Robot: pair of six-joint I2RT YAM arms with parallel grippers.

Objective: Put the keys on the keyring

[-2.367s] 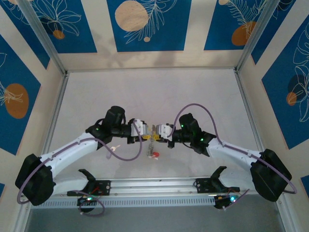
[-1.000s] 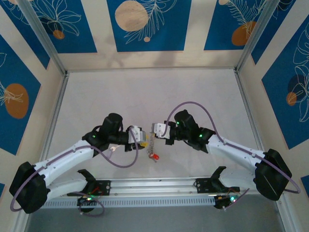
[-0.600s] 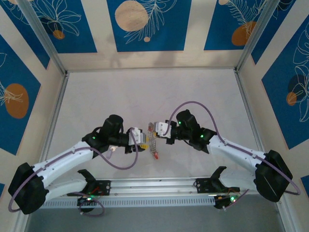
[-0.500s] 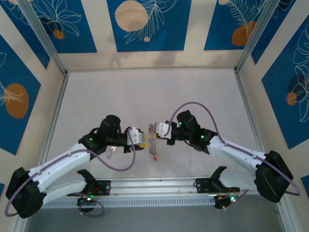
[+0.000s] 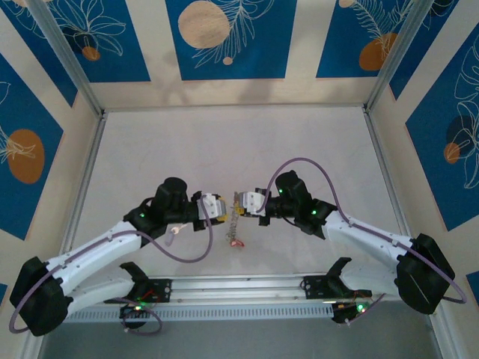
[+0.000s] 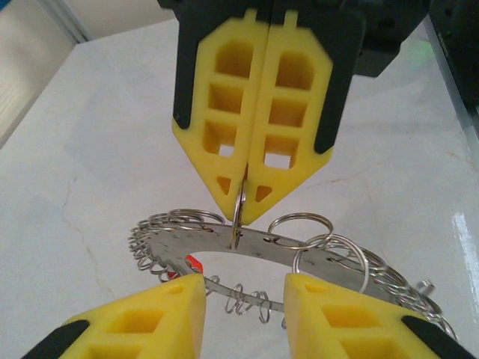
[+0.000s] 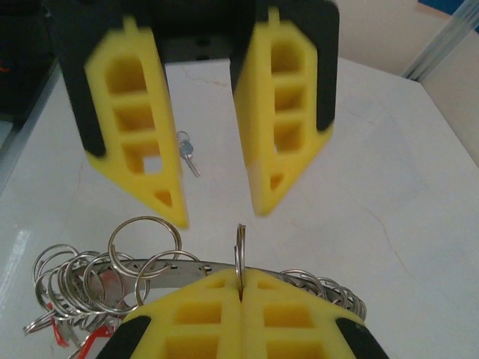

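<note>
My right fingers [image 6: 292,112], pressed together, pinch the light, stiff, likely slippery keyring [image 6: 254,241] by one thin loop [image 6: 238,217], my left fingers [image 6: 150,314] spread just beside it.

A pale, faintly veined table [image 5: 224,142] lies between beige walls [image 5: 153,52] with blue leaf-patterned panels [image 5: 258,45].

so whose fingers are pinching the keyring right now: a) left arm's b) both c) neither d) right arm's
d: the right gripper has its fingers shut on an upright loop of the keyring, while the left gripper has its fingers spread apart, gripping nothing.
</note>
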